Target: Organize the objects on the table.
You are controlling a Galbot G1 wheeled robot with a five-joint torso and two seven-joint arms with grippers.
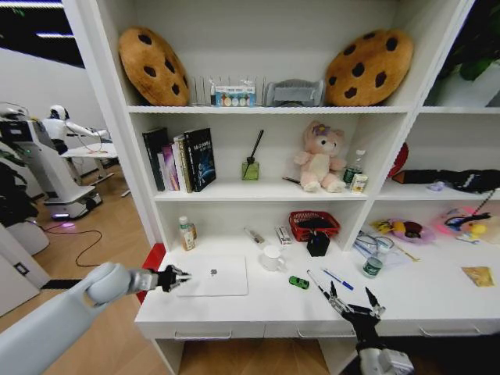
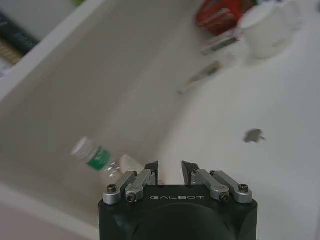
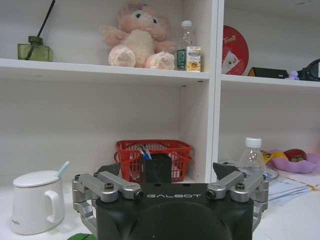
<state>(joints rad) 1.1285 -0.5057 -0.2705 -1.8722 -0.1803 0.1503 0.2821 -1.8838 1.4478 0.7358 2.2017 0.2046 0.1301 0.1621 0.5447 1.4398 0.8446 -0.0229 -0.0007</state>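
A thin silver laptop (image 1: pixel 215 275) lies closed on the white table (image 1: pixel 414 301), with its logo (image 2: pixel 255 136) facing up. My left gripper (image 1: pixel 173 277) hovers at the laptop's left edge, its fingers (image 2: pixel 189 169) a little apart with nothing between them. My right gripper (image 1: pixel 353 301) stands wide open and empty near the table's front edge. Just behind it lie a black pen (image 1: pixel 316 283) and a blue pen (image 1: pixel 337 278). A tiny green item (image 1: pixel 298 282) sits between the laptop and the pens. Further right are a small clear bottle (image 1: pixel 373 264) and a yellow-gold packet (image 1: pixel 477 275).
A white mug (image 1: pixel 272 258) stands to the right of the laptop, with a red basket (image 1: pixel 314 225) and a black pen holder (image 1: pixel 318 243) further back. Another bottle (image 1: pixel 187 233) stands at the back left. Shelves above hold books, a pink plush bear (image 1: pixel 319 158) and cookie cushions.
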